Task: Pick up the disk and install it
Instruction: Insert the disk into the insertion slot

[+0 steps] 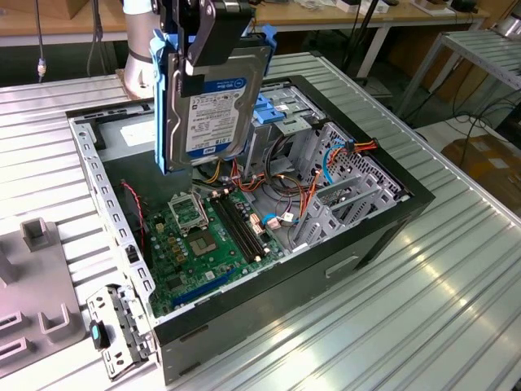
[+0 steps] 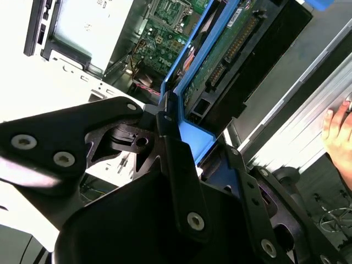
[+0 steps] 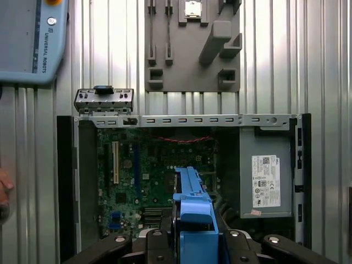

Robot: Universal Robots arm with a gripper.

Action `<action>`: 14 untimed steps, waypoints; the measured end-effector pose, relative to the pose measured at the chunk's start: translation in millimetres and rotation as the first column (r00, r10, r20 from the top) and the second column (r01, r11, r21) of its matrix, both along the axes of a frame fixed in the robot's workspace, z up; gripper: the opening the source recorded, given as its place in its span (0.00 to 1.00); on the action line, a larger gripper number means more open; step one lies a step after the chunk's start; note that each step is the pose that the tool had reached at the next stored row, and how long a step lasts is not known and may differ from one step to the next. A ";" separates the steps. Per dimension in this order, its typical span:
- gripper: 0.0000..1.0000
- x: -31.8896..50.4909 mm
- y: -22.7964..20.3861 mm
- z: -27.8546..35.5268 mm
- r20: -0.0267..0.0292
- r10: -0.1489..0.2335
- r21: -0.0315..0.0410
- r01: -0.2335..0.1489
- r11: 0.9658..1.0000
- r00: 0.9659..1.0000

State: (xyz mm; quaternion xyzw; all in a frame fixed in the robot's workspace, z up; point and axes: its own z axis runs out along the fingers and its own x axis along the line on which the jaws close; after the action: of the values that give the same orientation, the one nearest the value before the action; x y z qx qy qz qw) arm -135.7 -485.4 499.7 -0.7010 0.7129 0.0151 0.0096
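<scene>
**Disk picked, install not done**

- The hand (image 1: 209, 42) is clamped on the top end of the disk (image 1: 213, 102). The disk hangs clear in the air, on edge, with its label face toward the exterior camera.
- In the second wrist view, the black fingers (image 2: 181, 181) sit either side of the blue rail (image 2: 190, 135), and the disk's circuit-board side runs away from them. I read that as a firm grip.
- The disk is over the open PC case (image 1: 269, 314), which sits on the ribbed metal counter (image 1: 423, 326). It is above the motherboard (image 1: 203, 244) and just beside the grey drive cage (image 1: 281, 122), on the exterior view's left of the cage. It touches neither.
- In the first wrist view, the rail hangs above the middle of the case, between the board and the power supply (image 3: 267, 170).
- A person's hand (image 2: 338, 129) rests at the counter's edge, well apart from the disk.

Status: the pick-up is complete. The install is open: the disk sits outside the cage with no rail engaged in any bay, as far as the views show.
</scene>
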 end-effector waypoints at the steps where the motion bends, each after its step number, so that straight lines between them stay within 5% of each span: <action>1: 0.37 0.0 -0.5 0.0 0.000 0.000 0.000 0.000 1.000 1.000; 14: 0.37 0.5 -4.5 0.0 0.000 0.000 0.000 0.000 1.000 1.000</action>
State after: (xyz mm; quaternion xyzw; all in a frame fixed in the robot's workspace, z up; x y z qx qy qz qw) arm -135.2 -489.9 499.6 -0.7010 0.7129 0.0150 0.0096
